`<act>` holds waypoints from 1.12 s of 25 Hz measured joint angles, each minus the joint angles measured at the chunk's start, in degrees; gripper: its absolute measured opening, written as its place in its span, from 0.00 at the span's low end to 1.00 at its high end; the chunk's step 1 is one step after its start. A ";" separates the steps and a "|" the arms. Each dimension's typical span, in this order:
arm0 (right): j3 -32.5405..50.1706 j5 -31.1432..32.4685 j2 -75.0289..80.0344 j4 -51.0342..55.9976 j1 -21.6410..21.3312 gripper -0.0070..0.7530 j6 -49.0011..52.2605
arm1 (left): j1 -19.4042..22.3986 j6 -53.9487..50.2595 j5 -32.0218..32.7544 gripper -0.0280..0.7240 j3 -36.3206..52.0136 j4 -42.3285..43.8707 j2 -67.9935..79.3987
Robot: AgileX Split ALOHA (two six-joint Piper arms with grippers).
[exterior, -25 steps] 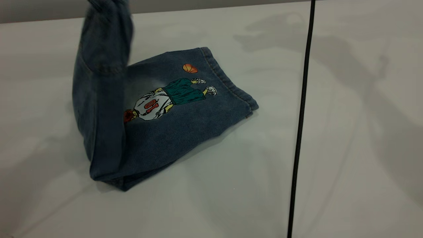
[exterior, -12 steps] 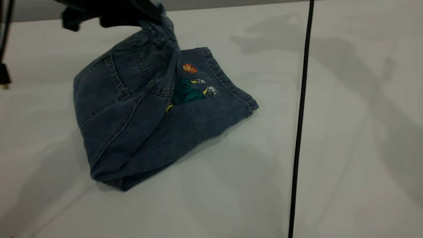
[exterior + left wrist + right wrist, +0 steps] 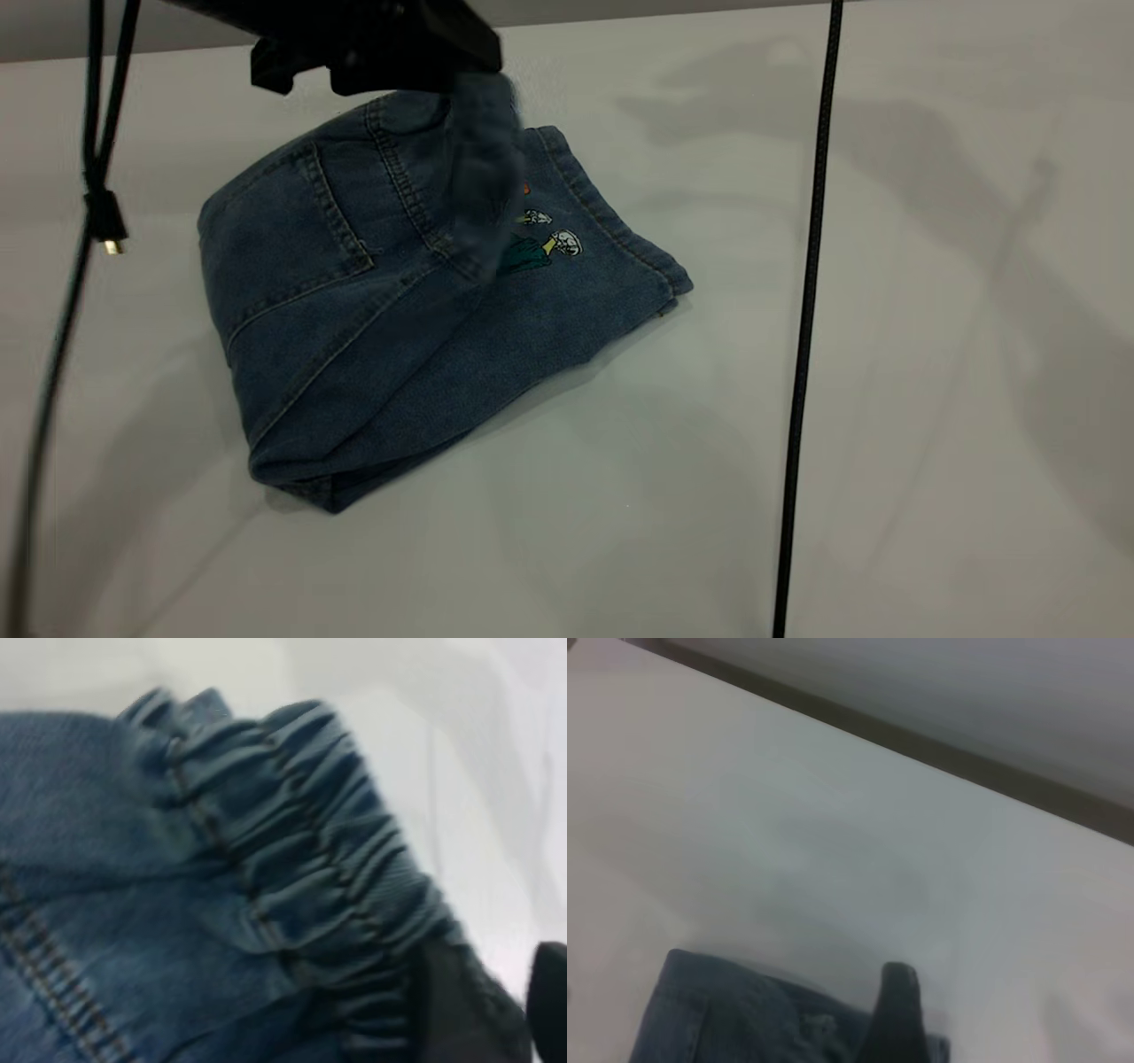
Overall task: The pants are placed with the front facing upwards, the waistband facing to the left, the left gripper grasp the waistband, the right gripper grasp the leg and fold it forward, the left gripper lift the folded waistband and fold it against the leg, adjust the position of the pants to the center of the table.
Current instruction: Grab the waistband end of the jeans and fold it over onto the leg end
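Note:
The blue denim pants [image 3: 354, 354] lie folded on the white table [image 3: 957, 425], back side up. My left gripper [image 3: 461, 66] hangs over their far edge, letting go of the elastic waistband [image 3: 292, 842]. The lifted waistband [image 3: 483, 168] drapes down over the leg [image 3: 602, 266] and hides most of the cartoon player; only his shoes [image 3: 558, 241] and part of his green shorts show. In the left wrist view the gathered waistband fills the picture and runs in between the dark jaws of the left gripper [image 3: 496, 1001]. Only a dark part of my right gripper [image 3: 897, 1023] shows, above a corner of the pants [image 3: 718, 1019].
A black cable [image 3: 804, 310] hangs straight down in front of the table's right half. Two more cables with a small plug [image 3: 104, 232] dangle at the left. White tabletop lies all round the pants.
The left gripper has carried the waistband from upright at the left, over to the right and lower. The flap now covers most of the cartoon player. The left cables have swung into view.

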 joint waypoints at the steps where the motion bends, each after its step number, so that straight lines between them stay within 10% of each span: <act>1: 0.00 0.00 0.00 0.40 0.00 0.73 0.00 | 0.06 1.04 0.80 0.51 0.00 0.45 -0.25; 8: 0.03 -0.05 0.00 0.87 -0.05 0.73 -0.78 | 3.80 -0.53 7.36 0.85 -0.05 10.34 -6.59; 19: 5.43 -0.26 0.33 4.13 0.82 0.73 0.33 | 20.56 -11.39 24.91 0.80 -0.05 27.75 -32.36; 28: 13.31 -0.25 0.68 4.60 13.50 0.73 -4.80 | 33.66 -16.95 16.25 0.79 -0.05 28.73 -55.80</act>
